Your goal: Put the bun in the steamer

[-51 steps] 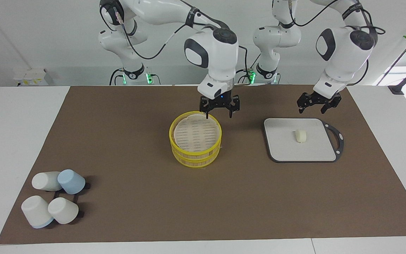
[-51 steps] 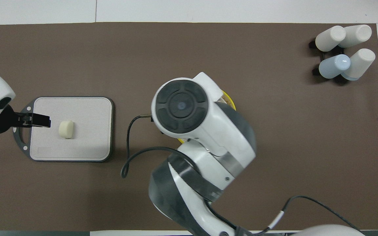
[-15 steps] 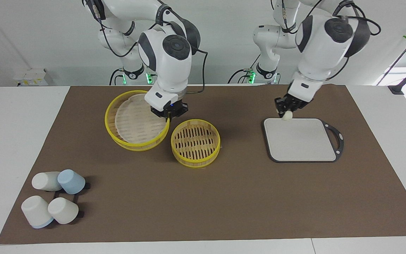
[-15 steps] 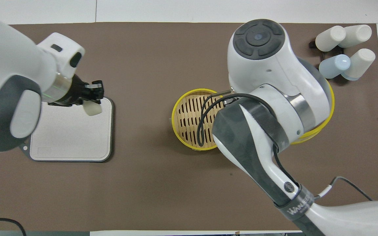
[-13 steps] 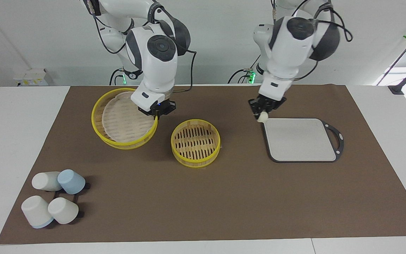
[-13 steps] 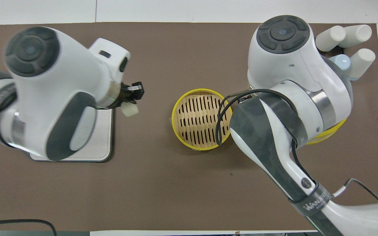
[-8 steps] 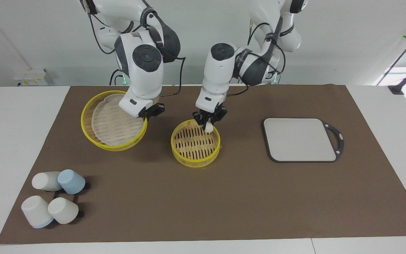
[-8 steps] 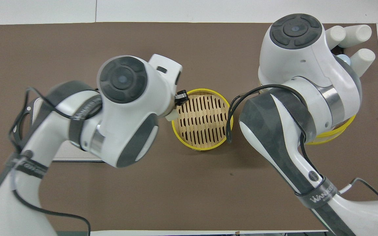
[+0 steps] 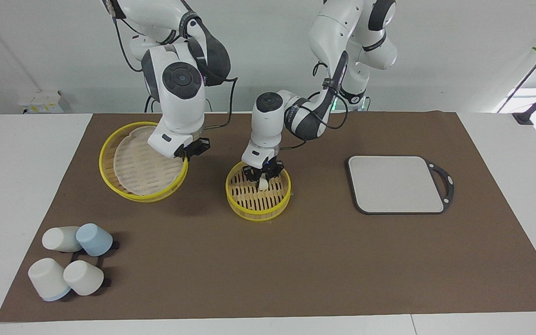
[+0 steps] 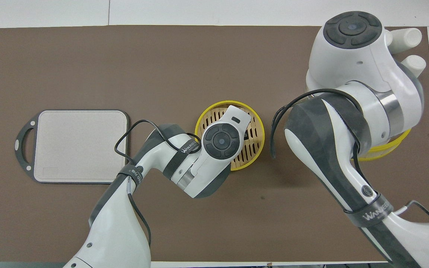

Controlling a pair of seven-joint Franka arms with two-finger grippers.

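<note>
The steamer (image 9: 257,210) is an open round yellow-rimmed basket in the middle of the brown mat, with its rim also showing in the overhead view (image 10: 258,128). My left gripper (image 9: 263,181) reaches down inside it, shut on the small cream-white bun (image 9: 263,185), which is low over the slatted bottom. I cannot tell whether the bun touches the bottom. In the overhead view the left hand hides the bun. My right gripper (image 9: 189,156) is shut on the rim of the steamer's lid (image 9: 137,165) and holds it tilted beside the steamer, toward the right arm's end.
A grey square board with a handle (image 9: 396,184) lies bare toward the left arm's end, and also shows in the overhead view (image 10: 80,145). Several white and blue cups (image 9: 70,260) lie on a black rack at the mat's corner farthest from the robots, at the right arm's end.
My left gripper has carried the bun from over the steamer's rim down into the basket. My right gripper has moved the lid a little more toward the right arm's end.
</note>
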